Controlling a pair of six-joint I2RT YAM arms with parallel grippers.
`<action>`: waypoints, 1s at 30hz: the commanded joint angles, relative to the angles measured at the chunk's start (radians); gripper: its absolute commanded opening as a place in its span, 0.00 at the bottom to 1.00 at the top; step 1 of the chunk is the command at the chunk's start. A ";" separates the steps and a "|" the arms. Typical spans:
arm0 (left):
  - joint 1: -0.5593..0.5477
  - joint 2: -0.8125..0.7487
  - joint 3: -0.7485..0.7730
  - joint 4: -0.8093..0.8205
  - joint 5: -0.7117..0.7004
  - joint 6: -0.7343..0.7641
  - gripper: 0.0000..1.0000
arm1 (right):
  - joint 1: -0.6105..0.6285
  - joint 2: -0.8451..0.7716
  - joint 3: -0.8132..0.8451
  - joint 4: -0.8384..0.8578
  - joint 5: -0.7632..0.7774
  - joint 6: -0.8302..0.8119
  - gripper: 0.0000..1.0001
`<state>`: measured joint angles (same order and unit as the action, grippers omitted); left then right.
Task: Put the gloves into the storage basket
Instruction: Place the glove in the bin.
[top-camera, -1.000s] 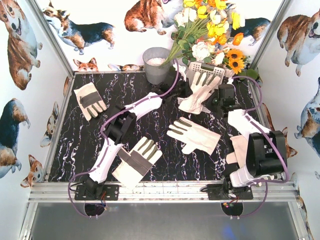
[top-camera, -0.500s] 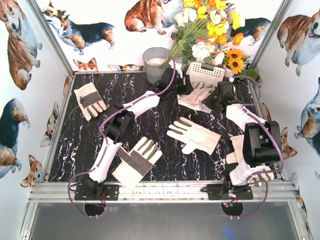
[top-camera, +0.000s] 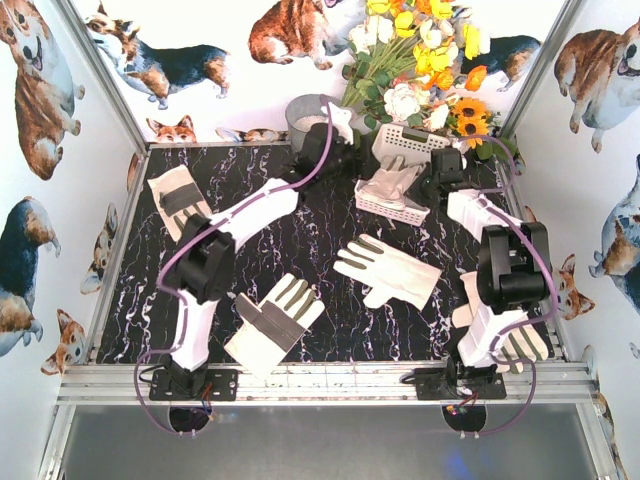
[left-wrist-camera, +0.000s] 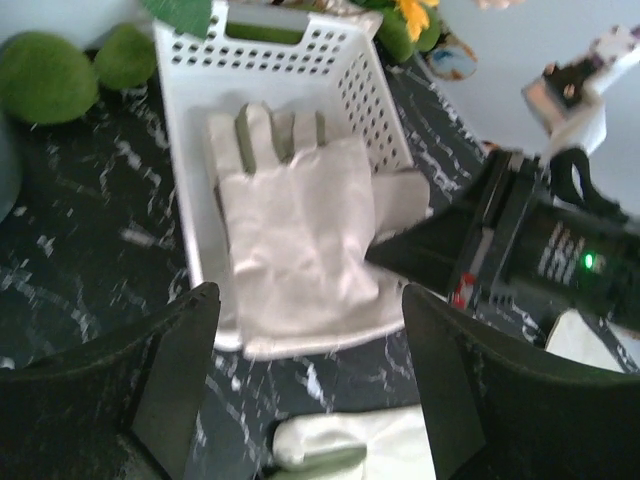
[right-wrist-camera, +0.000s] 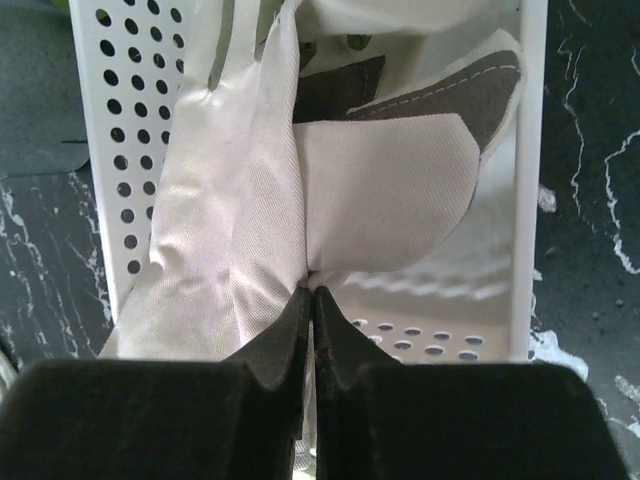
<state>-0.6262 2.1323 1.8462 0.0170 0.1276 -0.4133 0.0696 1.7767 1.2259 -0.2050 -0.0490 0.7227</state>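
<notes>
Jaws of the right arm are clamping a fold of the glove (left-wrist-camera: 298, 240) lying in the basket (left-wrist-camera: 330, 62), probably to tuck in its overhanging cuff, while the left jaws are hanging apart above.

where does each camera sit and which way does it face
top external: above and behind the arms, looking down at the table; left arm and right arm show.
left wrist: on the left arm, facing down at the storage basket; open left gripper frames it.
right wrist: on the right arm, close over the basket; right gripper shut on the glove.
shared: both wrist views show that glove and basket.
</notes>
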 joint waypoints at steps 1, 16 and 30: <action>0.003 -0.131 -0.157 -0.004 -0.090 0.030 0.68 | -0.010 0.045 0.091 -0.017 0.057 -0.093 0.00; 0.032 -0.646 -0.710 -0.134 -0.382 0.010 0.68 | -0.011 0.238 0.287 -0.069 0.054 -0.313 0.00; 0.040 -0.809 -0.830 -0.226 -0.466 -0.057 0.69 | -0.010 0.277 0.361 -0.128 -0.025 -0.407 0.00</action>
<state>-0.5941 1.3621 1.0229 -0.1772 -0.3016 -0.4538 0.0628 2.0617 1.5215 -0.3393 -0.0769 0.3557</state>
